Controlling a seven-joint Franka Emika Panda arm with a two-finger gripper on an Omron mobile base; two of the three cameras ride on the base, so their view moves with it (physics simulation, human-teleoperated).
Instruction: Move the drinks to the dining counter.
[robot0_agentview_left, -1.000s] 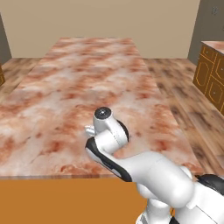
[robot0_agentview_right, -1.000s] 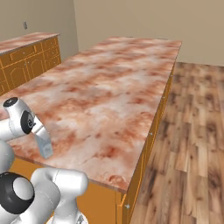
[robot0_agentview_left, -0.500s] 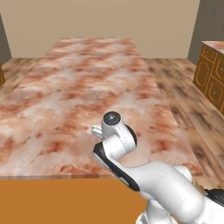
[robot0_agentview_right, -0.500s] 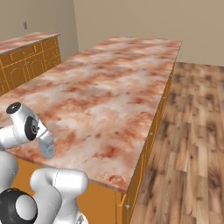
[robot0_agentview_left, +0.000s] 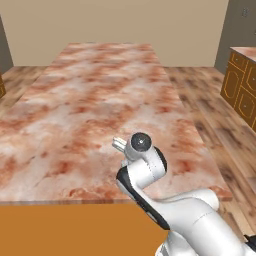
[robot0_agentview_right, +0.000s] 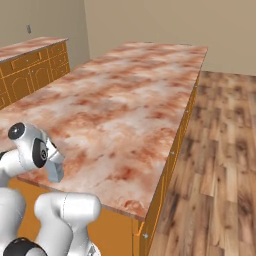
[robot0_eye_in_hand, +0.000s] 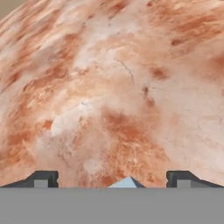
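The dining counter (robot0_agentview_left: 95, 100) (robot0_agentview_right: 130, 90) (robot0_eye_in_hand: 122, 87) is a wide slab of reddish-pink marble on orange cabinets. My gripper (robot0_eye_in_hand: 117, 179) hangs over its near edge, open, with its fingertips (robot0_eye_in_hand: 43, 178) far apart. A pale grey-blue carton (robot0_eye_in_hand: 127, 183) shows just its peaked tip low between them, touching neither. In the right base view the same grey-blue carton (robot0_agentview_right: 55, 171) sits just under the white hand, by the counter's front edge. The other drinks are out of view.
Orange wooden cabinets with a marble top stand off to one side (robot0_agentview_left: 242, 85) (robot0_agentview_right: 30, 70). Wooden floor (robot0_agentview_right: 220, 150) runs along the counter's long side. A beige wall closes the far end.
The jaws have spread from half closed to wide apart, letting go of the carton. The hand has drifted slightly right and toward the counter's near edge.
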